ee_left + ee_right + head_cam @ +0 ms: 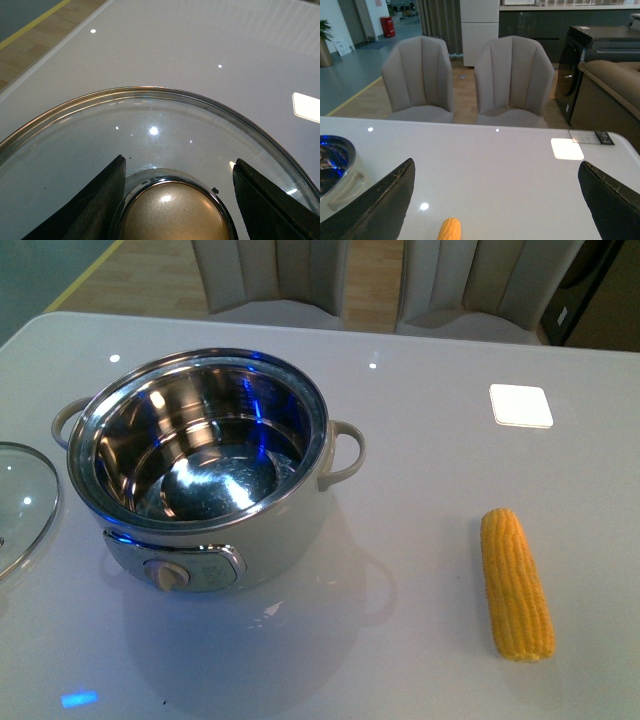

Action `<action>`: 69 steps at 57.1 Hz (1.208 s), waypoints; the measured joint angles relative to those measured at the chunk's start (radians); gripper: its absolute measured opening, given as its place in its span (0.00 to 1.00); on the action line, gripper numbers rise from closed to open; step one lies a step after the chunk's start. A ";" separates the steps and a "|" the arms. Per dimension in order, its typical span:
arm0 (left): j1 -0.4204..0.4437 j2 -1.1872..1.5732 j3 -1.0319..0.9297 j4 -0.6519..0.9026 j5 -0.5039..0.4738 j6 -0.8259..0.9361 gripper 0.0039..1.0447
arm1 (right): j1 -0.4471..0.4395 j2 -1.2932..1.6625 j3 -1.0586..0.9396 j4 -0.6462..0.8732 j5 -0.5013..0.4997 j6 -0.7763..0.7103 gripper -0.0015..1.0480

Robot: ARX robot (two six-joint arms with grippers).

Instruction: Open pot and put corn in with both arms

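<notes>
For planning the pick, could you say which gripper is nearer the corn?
The right gripper, open with the corn just ahead; the left gripper straddles the lid knob.

We can read no text, brand or number anywhere. The control panel (pixel 215 565) on the pot (pixel 290 525) shows no legible marking around its knob (pixel 168 576). A dark label strip (pixel 594 137) on the table (pixel 510 165) perhaps carries print, too small for us.

Glass lid (pixel 20 502) flat on the white table (pixel 430 480), two grey chairs (pixel 514 75) beyond its far edge.
</notes>
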 joint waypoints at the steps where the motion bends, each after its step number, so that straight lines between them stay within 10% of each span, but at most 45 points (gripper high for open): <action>1: 0.000 0.000 0.000 0.000 0.000 -0.003 0.64 | 0.000 0.000 0.000 0.000 0.000 0.000 0.91; 11: -0.006 -0.013 -0.003 -0.007 -0.016 -0.025 0.95 | 0.000 0.000 0.000 0.000 0.000 0.000 0.91; 69: -0.039 -0.946 -0.574 -0.119 0.054 -0.013 0.93 | 0.000 0.000 0.000 0.000 0.000 0.000 0.91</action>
